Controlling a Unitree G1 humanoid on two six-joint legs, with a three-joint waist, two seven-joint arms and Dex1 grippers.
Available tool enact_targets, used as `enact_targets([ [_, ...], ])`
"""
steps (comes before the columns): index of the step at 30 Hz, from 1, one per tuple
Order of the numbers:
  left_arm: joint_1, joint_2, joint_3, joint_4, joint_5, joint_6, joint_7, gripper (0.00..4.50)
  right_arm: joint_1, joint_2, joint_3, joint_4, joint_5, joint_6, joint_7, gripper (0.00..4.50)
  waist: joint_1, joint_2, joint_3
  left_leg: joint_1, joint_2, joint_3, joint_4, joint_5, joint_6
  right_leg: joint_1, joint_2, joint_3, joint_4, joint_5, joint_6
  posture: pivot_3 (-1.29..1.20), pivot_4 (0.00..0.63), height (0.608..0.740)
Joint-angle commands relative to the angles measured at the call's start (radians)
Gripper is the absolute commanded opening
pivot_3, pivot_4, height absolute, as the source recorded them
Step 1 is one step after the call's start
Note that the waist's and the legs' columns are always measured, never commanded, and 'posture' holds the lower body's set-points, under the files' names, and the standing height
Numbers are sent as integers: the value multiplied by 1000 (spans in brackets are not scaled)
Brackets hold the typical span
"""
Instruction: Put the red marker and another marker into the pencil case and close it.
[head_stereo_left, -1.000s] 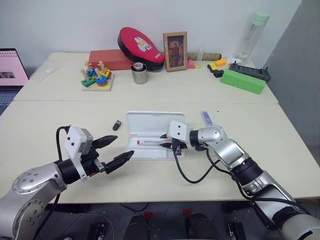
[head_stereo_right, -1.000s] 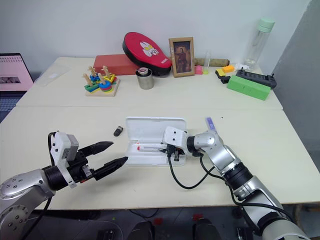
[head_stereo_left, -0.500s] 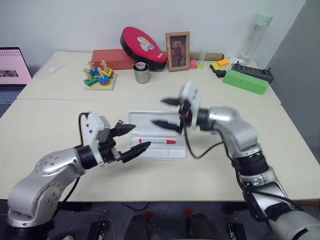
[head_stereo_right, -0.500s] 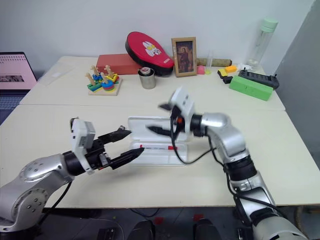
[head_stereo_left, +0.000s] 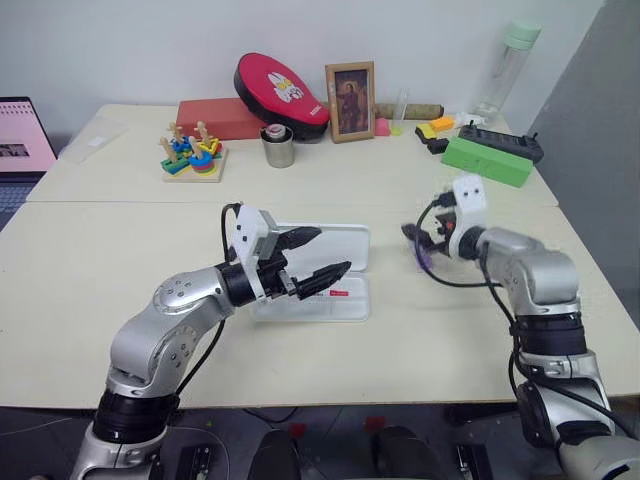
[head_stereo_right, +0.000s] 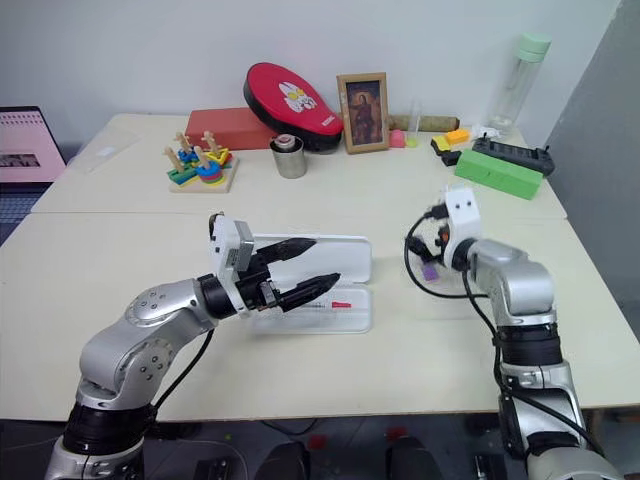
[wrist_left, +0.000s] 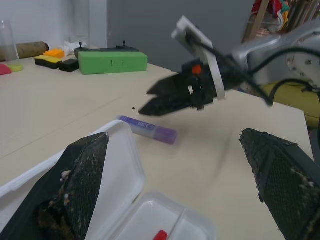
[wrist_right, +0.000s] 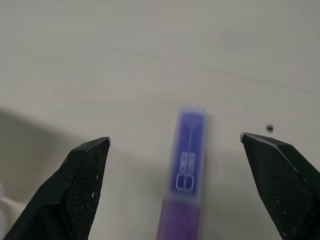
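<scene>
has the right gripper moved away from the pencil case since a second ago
Yes. The right gripper has left the pencil case and swung to the robot's right, now open above the purple highlighter.

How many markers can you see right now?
2: the red marker lies inside the open pencil case; the purple marker lies on the table, beneath the right pincer.

Two pale cream tables (head_stereo_left: 120, 300) stand pushed together, a seam running between them, against a plain white wall (head_stereo_left: 150, 40). A grey panel (head_stereo_left: 600, 130), perhaps a partition, rises at the right. Light falls evenly, with soft shadows.
</scene>
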Motion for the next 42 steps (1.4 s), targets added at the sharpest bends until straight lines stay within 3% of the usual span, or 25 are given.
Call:
enact_targets([
  [1, -25, -14, -8, -3, 12, -33, -19, 4500, 14, 24, 26, 36, -40, -34, -54, 4429, 1, 0, 0, 0, 0, 0, 0, 0, 0, 0, 0, 0, 0, 0, 0, 0, 150, 740],
  [8, -7, -14, 2, -10, 14, -40, -21, 4500, 32, 32, 67, 117, -82, -68, -71, 4429, 1, -1, -1, 1, 0, 0, 1, 0, 0, 1, 0, 0, 0, 0, 0, 0, 150, 740],
  [11, 2, -15, 3, -19, 14, -39, -19, 4500, 30, 28, 63, 137, -78, -79, -66, 4041, 0, -1, -1, 2, 0, 0, 1, 0, 0, 3, 0, 0, 0, 0, 0, 0, 150, 740],
  [21, 9, -20, 2, -18, 15, -47, -20, 4500, 27, 19, 53, 148, -81, -98, -73, 1609, 4, -1, -1, 2, 0, 0, 3, 0, 0, 6, 0, -1, 0, 1, 2, 0, 150, 740],
  [24, 10, -20, 1, -15, 15, -47, -22, 4500, 24, 19, 34, 141, -78, -114, -86, 1101, 4, -1, -1, 2, 0, 0, 2, 0, 0, 6, 0, -1, 0, 1, 2, 0, 150, 740],
  [32, 52, 0, 41, -40, -1, -31, -11, 4500, -50, 0, -54, 76, -24, -274, -51, 1099, 1, 2, 1, 1, 0, 0, 2, 0, 0, 4, 0, -1, -1, 1, 2, 0, 150, 740],
  [36, 192, 71, 149, -105, -31, 5, -8, 4500, -105, -28, -13, -38, 51, -392, 147, 1099, -18, 2, 1, 1, 0, 0, 0, 0, 0, 1, 0, 0, -1, 1, 2, 0, 150, 740],
  [42, 429, 151, 307, -183, -62, 18, -17, 4500, -100, -28, 163, -217, 143, -355, 384, 1099, -24, 2, 1, 1, 1, -1, -2, -1, 1, 0, 0, -1, -1, -1, -1, 0, 150, 740],
])
